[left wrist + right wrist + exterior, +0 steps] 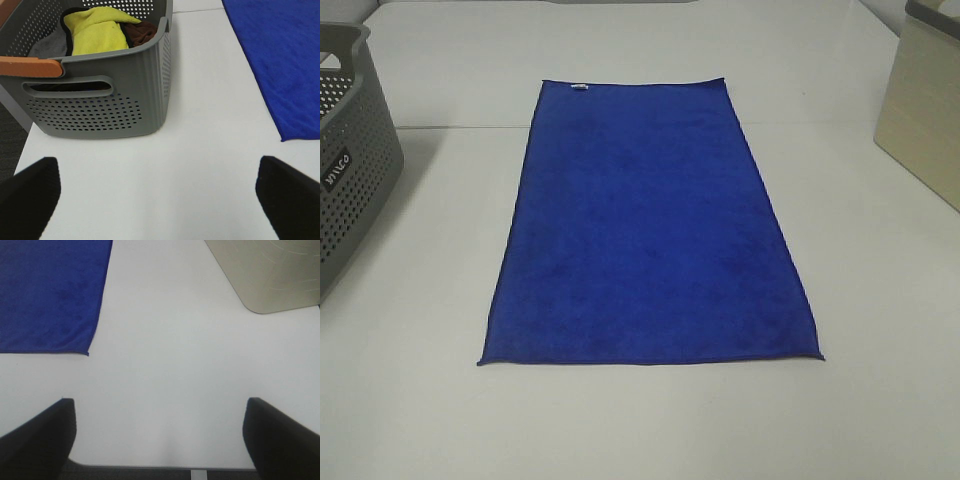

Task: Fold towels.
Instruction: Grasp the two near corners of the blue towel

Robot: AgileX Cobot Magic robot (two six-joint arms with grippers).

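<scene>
The fold has not begun: the blue towel (650,225) lies spread flat and full length on the white bench (880,400), its long sides running away from the robot and its small white tag (580,87) on the far short edge. No crease or overlap shows, so the step in hand looks like the first pickup. The next move probably calls for each gripper to travel inward and down to its own near corner, pinch the hem cleanly without bunching the plush, then lift both corners together and carry them toward the far edge. Neither arm appears in the high view; both seem held back at the near side of the bench, clear of the cloth. The left gripper (157,200) hangs released and empty, fingers spread wide, with the grey basket (100,100) of yellow and brown cloths ahead on its outer side and the towel's near corner ahead on its inner side. The right gripper (160,435) is likewise spread and holding nothing, above bare bench between the towel corner and the beige bin (265,275).
</scene>
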